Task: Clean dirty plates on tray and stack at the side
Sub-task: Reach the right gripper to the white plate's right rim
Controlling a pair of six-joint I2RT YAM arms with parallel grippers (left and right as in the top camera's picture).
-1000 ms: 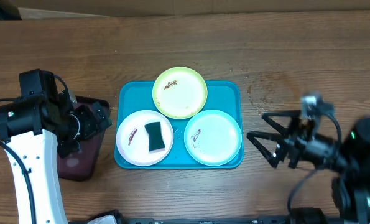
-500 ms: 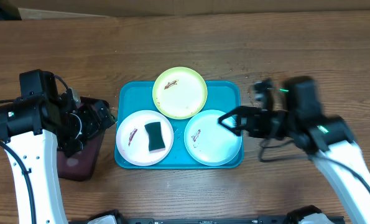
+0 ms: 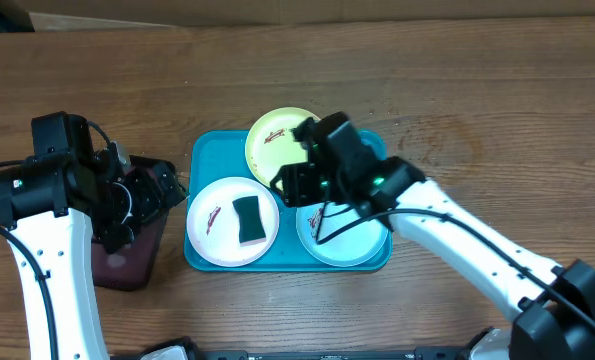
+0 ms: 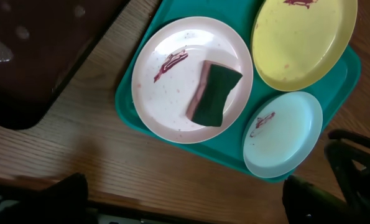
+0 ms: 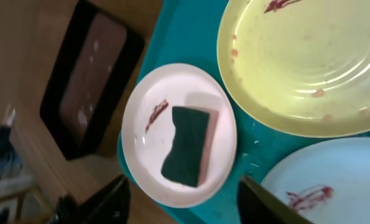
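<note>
The turquoise tray [image 3: 202, 150] holds three plates. The white plate [image 3: 222, 240] at front left has a red-brown smear and a dark green sponge [image 3: 247, 220] lying on it. The yellow-green plate [image 3: 272, 140] at the back and the mint plate [image 3: 357, 235] at front right are smeared too, and my right arm partly covers both. My right gripper [image 3: 285, 185] is open and empty above the tray's middle, just right of the white plate [image 5: 147, 143] and sponge [image 5: 186, 146]. My left gripper [image 3: 162, 195] is open and empty, left of the tray.
A black tray with a maroon inside [image 3: 127, 250] lies left of the turquoise tray, under my left gripper. Bare wooden table surrounds both trays. My right arm stretches from the front right corner across the mint plate.
My right arm has swung left from the table's right side to over the tray, its gripper still open. The left arm, plates and sponge have not moved.
</note>
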